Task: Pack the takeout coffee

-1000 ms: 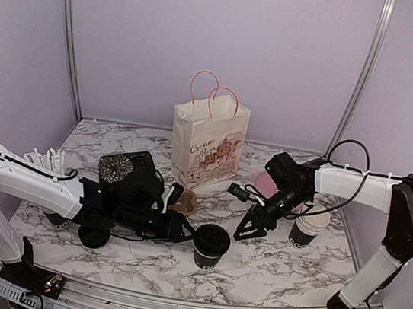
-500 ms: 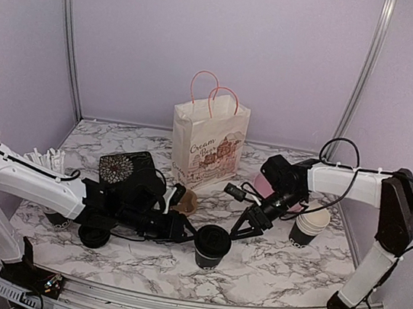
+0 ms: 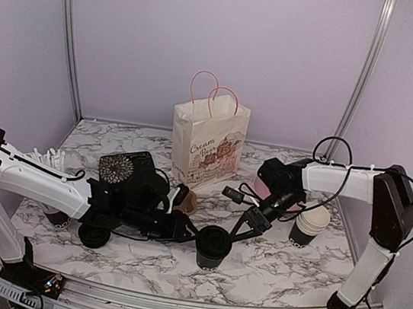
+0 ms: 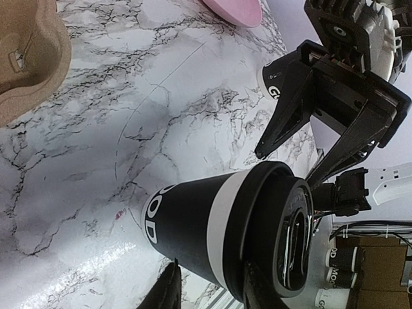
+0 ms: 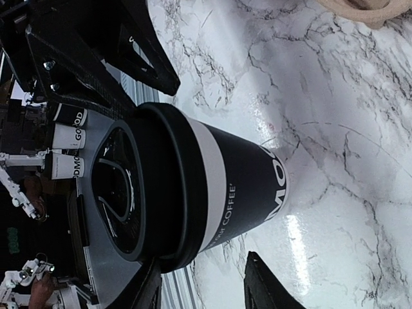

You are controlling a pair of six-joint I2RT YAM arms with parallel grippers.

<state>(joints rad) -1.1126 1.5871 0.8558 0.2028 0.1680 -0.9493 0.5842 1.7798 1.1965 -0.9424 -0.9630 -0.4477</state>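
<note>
You have the takeout coffee cup [image 3: 211,247] standing upright on the marble table [image 3: 275,268], lid [image 4: 286,241] on, toward the front middle and well in front of the paper bag [image 3: 206,147]. It sits between your 2 grippers. The left gripper [image 3: 186,234] comes in from the cup's left and the right gripper [image 3: 241,228] from its right, both low and pointed at the cup's side. In the left wrist view your 2 fingers [image 4: 168,291] stand apart with the cup just beyond their tips, 1 near the black wall and 1 near the lid's rim. Whether either tip touches the cup cannot be told. The right wrist view shows the same, its fingers [image 5: 264,283] spread, the cup just past them. From the left wrist camera the right gripper's jaws are plainly apart with nothing between them, their tips close by the lid. The brown cup carrier [image 3: 185,200] lies behind the left gripper.
</note>
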